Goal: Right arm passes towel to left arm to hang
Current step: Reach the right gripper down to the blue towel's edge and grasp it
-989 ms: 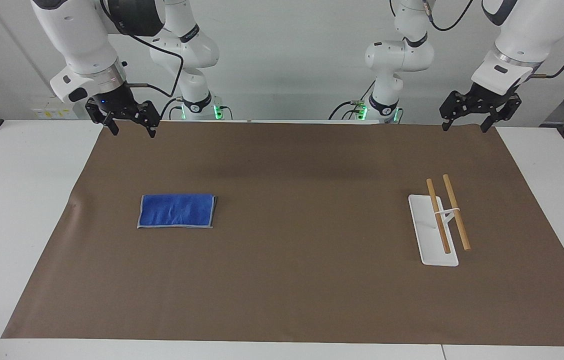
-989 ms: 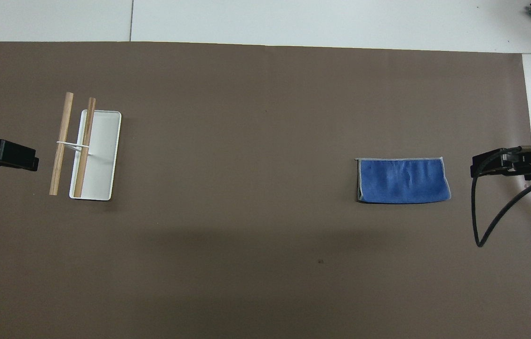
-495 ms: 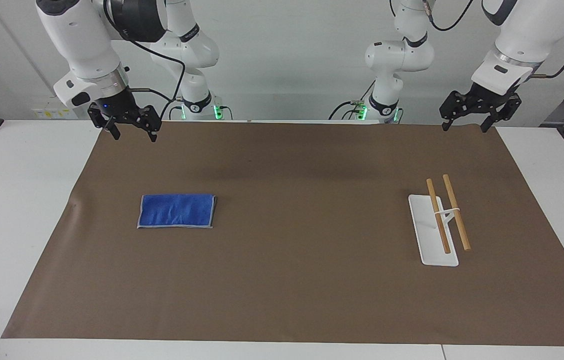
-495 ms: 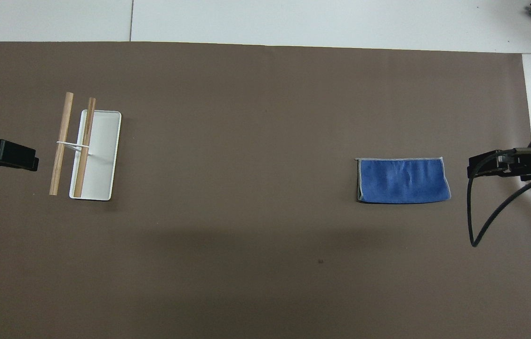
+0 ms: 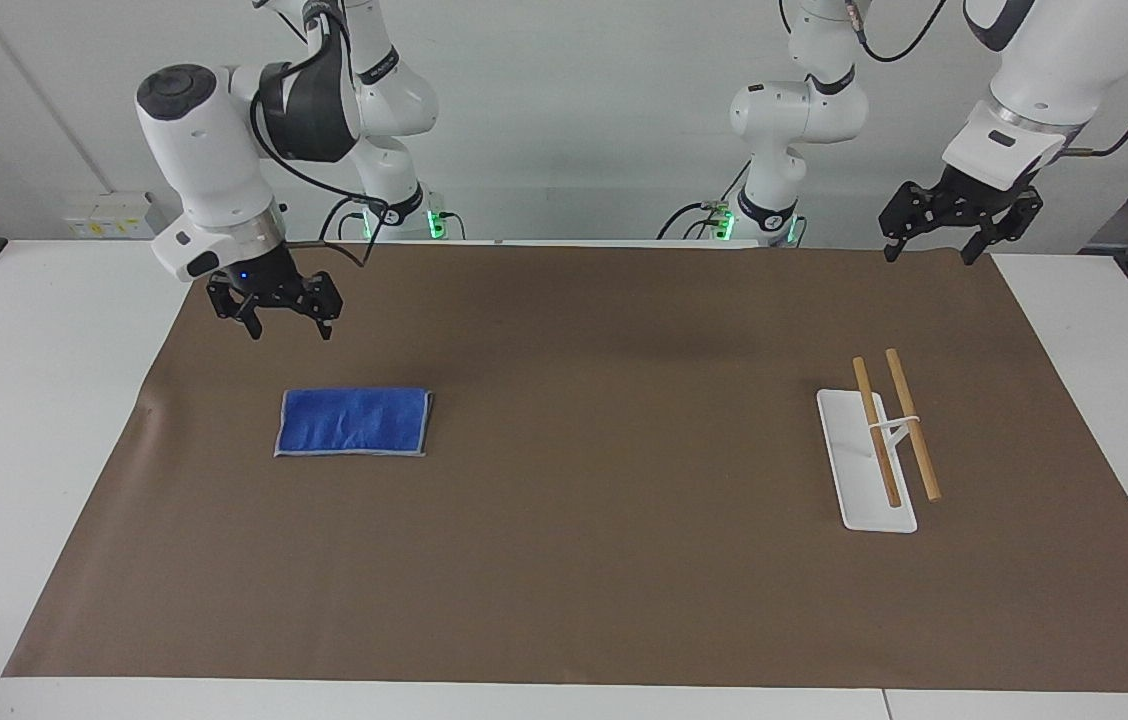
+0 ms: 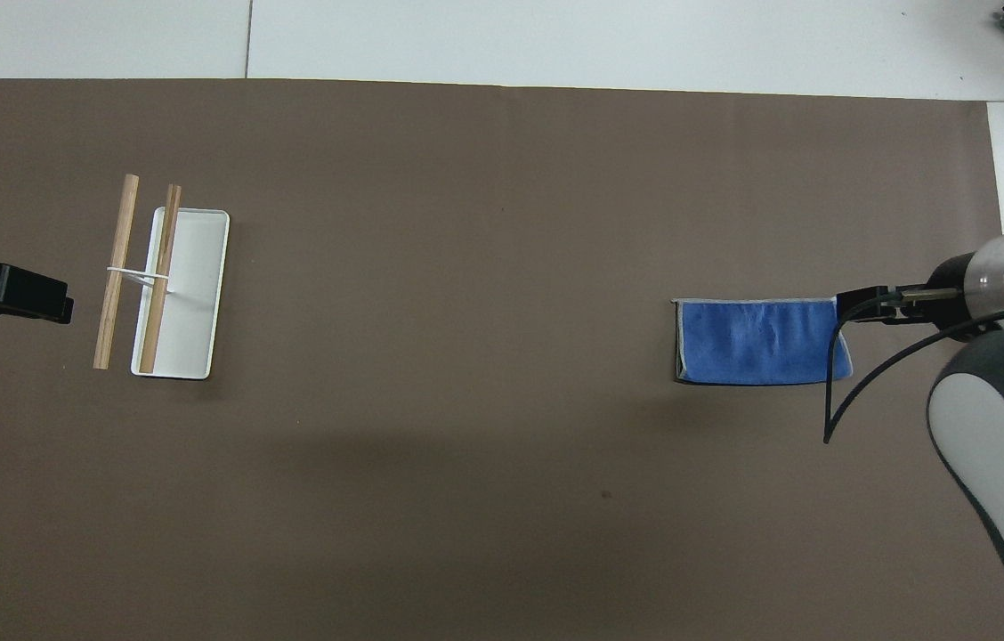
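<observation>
A white tabletop [image 5: 14,400] carries a large brown mat [image 5: 604,560] that covers most of it, leaving white margins at both ends. On the mat toward the right arm's end lies a folded blue towel [image 5: 354,422], flat, with pale grey edging. Well apart from it, toward the left arm's end, stands a white-based rack [image 5: 864,470] with two wooden rods [image 5: 876,432] raised on its post.
</observation>
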### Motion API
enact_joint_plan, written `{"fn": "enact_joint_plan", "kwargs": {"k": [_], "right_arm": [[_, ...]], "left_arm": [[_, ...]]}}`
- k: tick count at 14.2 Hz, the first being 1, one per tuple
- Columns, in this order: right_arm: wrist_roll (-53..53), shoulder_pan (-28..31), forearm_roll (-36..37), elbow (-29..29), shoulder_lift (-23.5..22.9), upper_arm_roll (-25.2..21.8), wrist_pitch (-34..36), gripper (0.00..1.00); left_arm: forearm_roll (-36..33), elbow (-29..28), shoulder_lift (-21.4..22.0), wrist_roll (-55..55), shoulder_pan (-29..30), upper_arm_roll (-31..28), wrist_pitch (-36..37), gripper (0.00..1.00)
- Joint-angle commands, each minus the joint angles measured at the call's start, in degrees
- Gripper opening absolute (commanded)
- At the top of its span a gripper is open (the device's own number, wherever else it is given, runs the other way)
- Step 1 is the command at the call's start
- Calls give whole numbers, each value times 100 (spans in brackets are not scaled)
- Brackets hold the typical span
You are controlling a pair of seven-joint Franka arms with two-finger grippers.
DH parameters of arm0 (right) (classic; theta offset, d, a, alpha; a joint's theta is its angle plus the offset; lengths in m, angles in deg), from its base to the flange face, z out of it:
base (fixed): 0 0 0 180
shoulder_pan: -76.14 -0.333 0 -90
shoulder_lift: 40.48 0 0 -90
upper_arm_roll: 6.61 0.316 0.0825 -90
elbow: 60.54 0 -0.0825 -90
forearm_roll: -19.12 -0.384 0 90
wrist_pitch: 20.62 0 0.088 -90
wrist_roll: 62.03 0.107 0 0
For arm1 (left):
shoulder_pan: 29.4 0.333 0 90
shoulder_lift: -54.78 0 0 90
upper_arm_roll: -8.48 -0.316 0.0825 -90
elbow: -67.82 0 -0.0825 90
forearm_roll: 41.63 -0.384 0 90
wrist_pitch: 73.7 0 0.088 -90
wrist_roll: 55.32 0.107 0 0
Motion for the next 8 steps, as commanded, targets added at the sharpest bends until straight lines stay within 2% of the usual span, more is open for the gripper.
{"fn": "enact_joint_plan", "kwargs": {"k": [1, 4, 8], "right_arm": [[-129, -92, -57, 432, -276, 14, -833, 100], [-120, -163, -57, 581, -672, 14, -1388, 100], [-146, -163, -57, 1073, -734, 5, -2064, 100]], "left_arm": [[66, -179, 164, -59, 18, -7, 27, 100], [66, -179, 164, -59, 18, -7, 18, 100], [66, -179, 164, -59, 18, -7, 18, 100]]}}
